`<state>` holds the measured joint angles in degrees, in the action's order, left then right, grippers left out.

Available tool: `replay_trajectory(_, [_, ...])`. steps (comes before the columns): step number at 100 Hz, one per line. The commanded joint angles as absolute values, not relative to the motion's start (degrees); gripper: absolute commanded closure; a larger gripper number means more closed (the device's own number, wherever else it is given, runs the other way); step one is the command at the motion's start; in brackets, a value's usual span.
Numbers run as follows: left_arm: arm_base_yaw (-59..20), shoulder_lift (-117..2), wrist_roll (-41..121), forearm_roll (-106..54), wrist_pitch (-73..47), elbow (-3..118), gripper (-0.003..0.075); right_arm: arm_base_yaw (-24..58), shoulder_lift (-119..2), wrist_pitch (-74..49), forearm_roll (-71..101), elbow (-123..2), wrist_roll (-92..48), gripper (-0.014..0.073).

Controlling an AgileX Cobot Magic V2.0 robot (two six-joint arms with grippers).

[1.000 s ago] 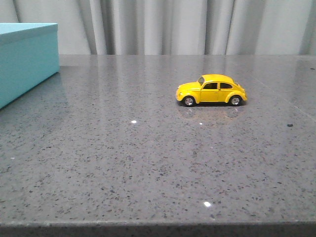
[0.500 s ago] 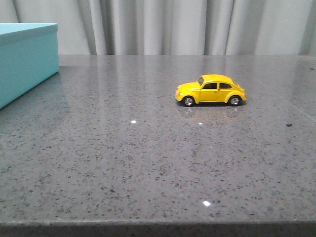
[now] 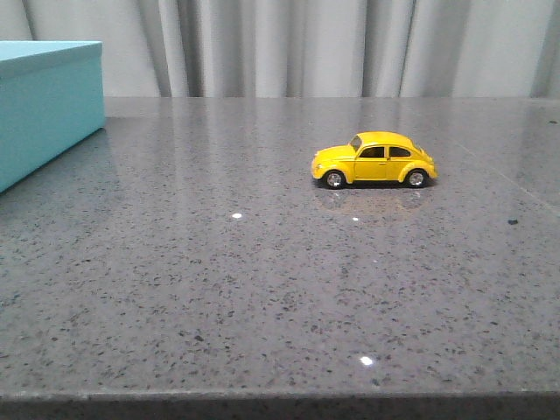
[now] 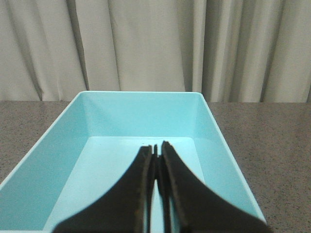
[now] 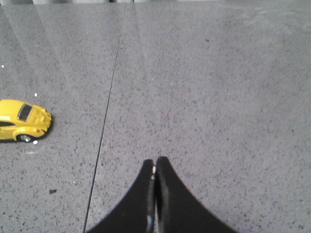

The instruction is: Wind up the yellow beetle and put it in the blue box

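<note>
Partly cropped: blue box [image 3: 44, 105], yellow beetle [image 5: 22, 120].

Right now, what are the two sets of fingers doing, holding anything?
Left gripper: closed, empty, above the open blue box.
Right gripper: closed, empty, apart from the yellow beetle.

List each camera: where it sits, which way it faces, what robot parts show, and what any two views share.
Front view: low at the table edge, facing forward toward the curtain; shows the yellow beetle and blue box; no robot parts.
Left wrist view: above the open blue box, facing the curtain; left gripper shut.
Right wrist view: above the table, looking down; right gripper shut, beetle at the picture's edge.
Shared: beetle in front and right wrist views; box in front and left wrist views.
</note>
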<state>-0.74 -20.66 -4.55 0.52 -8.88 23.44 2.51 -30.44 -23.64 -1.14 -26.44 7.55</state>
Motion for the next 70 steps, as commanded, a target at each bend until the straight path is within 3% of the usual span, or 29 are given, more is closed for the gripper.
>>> replay_trajectory(1, [-1.17,-21.73,-4.47,0.0,-4.19,25.55,0.0738,2.31,-33.09,-21.02,-0.33,-29.48,7.04,0.0628])
replay_trajectory(11, [-1.17,-21.73,-4.47,0.0,-5.48,25.55,0.073,2.31,-36.32,-24.03,0.33,-32.08,7.04,0.0524])
replay_trajectory(21, [-1.17,-21.73,-4.47,0.0,-6.13,25.55,0.069,2.31,-39.86,-27.06,1.26,-35.51,7.04,0.0359])
replay_trajectory(37, [-1.17,-21.73,-4.47,0.0,-6.13,25.55,0.0554,3.41,-46.31,-32.39,3.16,-42.39,7.04,0.0132])
replay_trajectory(54, [-1.17,-21.73,-4.47,0.0,-6.13,25.65,0.0301,8.32,-54.62,-37.41,4.11,-50.75,7.04,0.0094])
replay_trajectory(61, [-1.17,-21.73,-4.47,0.0,-6.38,25.77,0.0257,11.02,-58.44,-39.11,5.26,-54.5,7.04,0.0094])
replay_trajectory(70, [-1.17,-22.28,-4.47,0.0,-8.8,26.95,0.0256,14.34,-63.9,-41.52,6.88,-59.97,7.04,0.0094])
